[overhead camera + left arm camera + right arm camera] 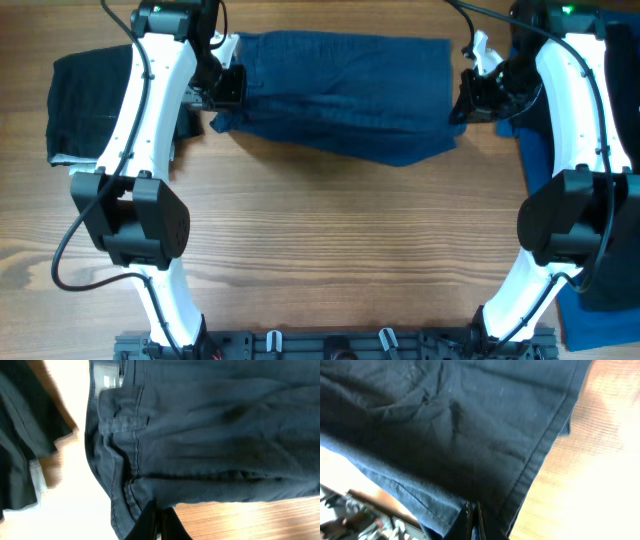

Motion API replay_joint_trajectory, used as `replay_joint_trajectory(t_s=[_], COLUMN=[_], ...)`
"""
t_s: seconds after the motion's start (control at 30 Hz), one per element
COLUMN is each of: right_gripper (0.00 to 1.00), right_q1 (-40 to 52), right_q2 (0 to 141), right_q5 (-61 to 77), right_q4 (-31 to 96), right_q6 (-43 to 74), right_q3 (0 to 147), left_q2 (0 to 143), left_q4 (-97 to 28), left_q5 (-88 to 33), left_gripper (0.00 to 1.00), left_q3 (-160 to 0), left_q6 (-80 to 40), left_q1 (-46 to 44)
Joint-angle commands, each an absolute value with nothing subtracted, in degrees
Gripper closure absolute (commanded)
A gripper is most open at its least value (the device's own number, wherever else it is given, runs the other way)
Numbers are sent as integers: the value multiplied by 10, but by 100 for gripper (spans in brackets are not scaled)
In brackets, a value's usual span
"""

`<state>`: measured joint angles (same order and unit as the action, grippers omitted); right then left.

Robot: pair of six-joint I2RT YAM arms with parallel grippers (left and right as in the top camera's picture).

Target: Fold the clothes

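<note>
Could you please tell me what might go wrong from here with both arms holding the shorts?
1. The left fingers and right fingers pinch only the edges of the navy shorts, so the fabric may slip out when pulled.
2. The black garment lies close to the left arm and could get dragged along.
3. The shorts are creased in the middle, so a fold may come out uneven.
</note>
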<state>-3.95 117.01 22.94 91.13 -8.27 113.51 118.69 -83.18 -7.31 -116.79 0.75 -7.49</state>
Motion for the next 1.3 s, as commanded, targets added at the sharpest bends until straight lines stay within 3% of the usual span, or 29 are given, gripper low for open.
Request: replay_joint_trajectory(t_s=[0.0,0.27,0.57,1.17,1.2,1.23,1.27], right_gripper=[96,96,96,94,86,76,71], right_q1=[-43,-9,5,5,5,5,5], right_q2=[1157,1136,1002,973,973,973,973], right_q5=[236,233,165,167,167,167,167], right_q4=[922,922,912,660,660,660,660], right_q6=[-85,-59,7,63,64,64,63], right_q3=[1137,1075,984,611,609,609,610], left_q2=[1175,1175,1173,1153,1153,1153,1153], left_q4=[-861,-924,-965,-934,-932,-932,-935], left_q5=[-70,-70,-70,-77,-79,-83,-85], left_gripper=[96,96,96,96,89,74,33], left_q3=[-1173,-1173,-1153,-883,-875,-867,-862], left_q6=[-27,-52,-112,-130,-129,-129,-129], left_q1=[-69,-70,-70,-74,-74,-74,-74])
